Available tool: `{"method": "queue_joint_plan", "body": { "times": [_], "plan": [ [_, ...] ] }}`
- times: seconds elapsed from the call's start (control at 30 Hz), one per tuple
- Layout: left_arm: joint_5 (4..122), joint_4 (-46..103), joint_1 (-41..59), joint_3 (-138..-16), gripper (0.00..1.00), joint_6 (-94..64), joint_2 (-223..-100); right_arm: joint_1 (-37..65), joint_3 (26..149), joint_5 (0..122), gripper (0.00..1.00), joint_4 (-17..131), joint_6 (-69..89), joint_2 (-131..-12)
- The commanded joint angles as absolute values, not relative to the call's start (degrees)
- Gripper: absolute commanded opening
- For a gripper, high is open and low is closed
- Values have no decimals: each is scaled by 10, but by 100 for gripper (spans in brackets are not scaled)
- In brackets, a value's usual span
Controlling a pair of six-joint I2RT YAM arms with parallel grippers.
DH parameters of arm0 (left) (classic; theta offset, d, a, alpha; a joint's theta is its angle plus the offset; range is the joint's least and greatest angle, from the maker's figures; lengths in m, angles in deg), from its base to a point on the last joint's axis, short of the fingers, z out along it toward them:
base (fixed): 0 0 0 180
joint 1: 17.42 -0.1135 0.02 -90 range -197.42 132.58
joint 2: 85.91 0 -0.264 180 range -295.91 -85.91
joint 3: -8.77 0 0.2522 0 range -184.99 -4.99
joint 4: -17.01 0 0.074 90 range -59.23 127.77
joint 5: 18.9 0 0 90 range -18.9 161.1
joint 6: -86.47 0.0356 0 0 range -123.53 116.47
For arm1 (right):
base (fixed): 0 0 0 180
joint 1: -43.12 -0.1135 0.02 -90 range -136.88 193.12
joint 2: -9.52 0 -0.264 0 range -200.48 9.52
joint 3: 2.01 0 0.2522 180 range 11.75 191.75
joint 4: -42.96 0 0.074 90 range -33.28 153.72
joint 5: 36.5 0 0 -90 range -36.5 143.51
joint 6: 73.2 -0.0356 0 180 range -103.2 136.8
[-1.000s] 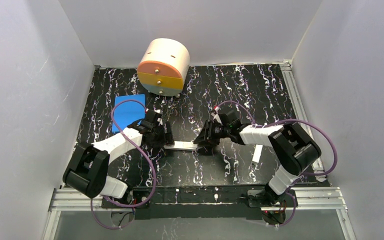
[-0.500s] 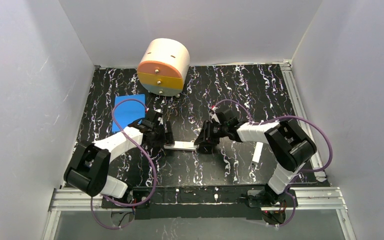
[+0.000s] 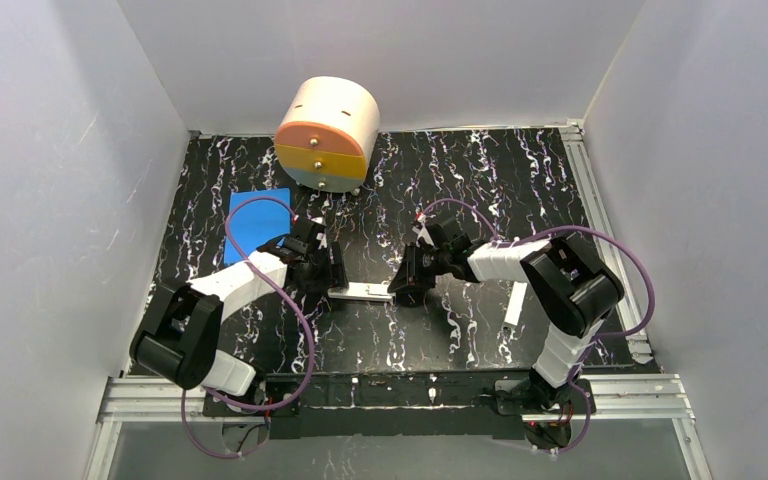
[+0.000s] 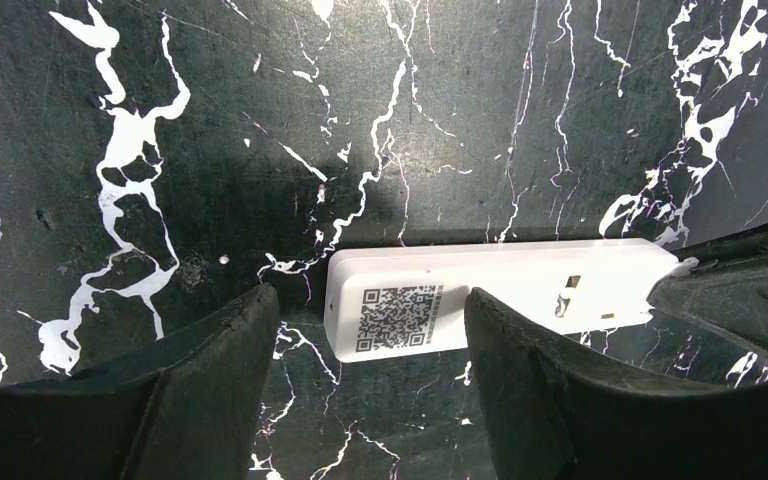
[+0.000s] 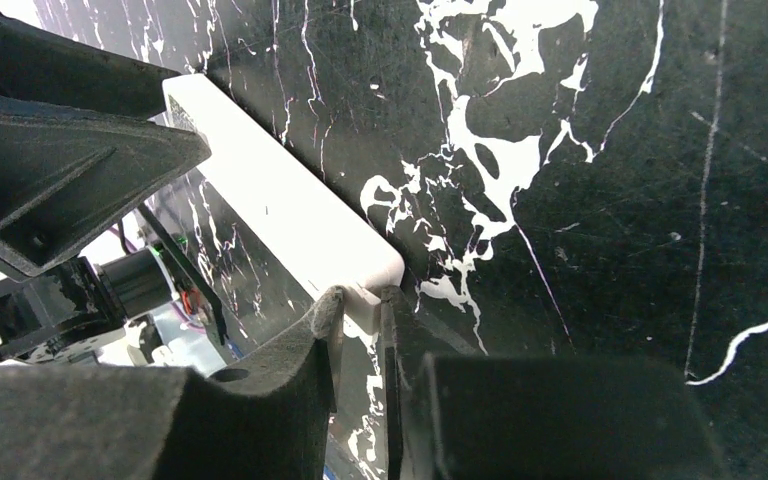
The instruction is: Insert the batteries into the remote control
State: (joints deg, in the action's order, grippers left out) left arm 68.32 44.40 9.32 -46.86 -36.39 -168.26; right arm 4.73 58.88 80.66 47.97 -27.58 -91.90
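**Remote control** [image 4: 500, 290]: flat on the table [image 3: 480, 180], back up. A dark code label sits near the end that lies inside the left jaws. The long axis runs straight from one gripper to the other, so each arm meets an end rather than a flank.

**Left gripper** [image 4: 370, 305]: jaws open, straddling the labelled end. The remote's length lies along their line of closing, not across it. One finger [image 4: 200, 400] stands apart beyond the end. The other overlaps the near edge further along the body; cannot tell whether it touches.

**Right gripper** [image 5: 360, 300]: at the opposite end, jaws drawn narrow about a thin white lip under the remote's rounded tip. White fills the gap between the pads, so this reads as a pinch on the remote. How firm it is cannot be told. The body stretches directly away from these jaws toward the left ones.

**Batteries:** none seen in any view. A small slot shows on the back toward the right jaws' end, and the compartment does not look open.

**Judgement:** both arms are equally near. Lying end-on, the remote gives the left jaws only a stop against its end, unless that wrist turns to close across the width.

**Outward:**
- A white bar [image 3: 513, 305] lies on the far side of the right jaws from the remote, well apart from it.
- A blue pad [image 3: 258, 222] lies behind the left jaws.
- A cream drawer drum [image 3: 325, 135] sits further back.
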Motion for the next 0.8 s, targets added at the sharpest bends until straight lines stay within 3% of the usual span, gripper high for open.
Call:
{"method": "queue_joint_plan", "body": {
  "times": [0.0, 0.33, 0.77],
  "plan": [
    [687, 460, 90, -470, 65, -357, -1690, 44, 586, 767, 21, 512, -244, -916],
    [679, 456, 90, -466, 66, -360, -1690, 41, 593, 770, 31, 515, -243, -923],
    [676, 455, 90, -467, 65, -359, -1694, 36, 575, 715, 26, 556, -214, -909]
  ]
}}
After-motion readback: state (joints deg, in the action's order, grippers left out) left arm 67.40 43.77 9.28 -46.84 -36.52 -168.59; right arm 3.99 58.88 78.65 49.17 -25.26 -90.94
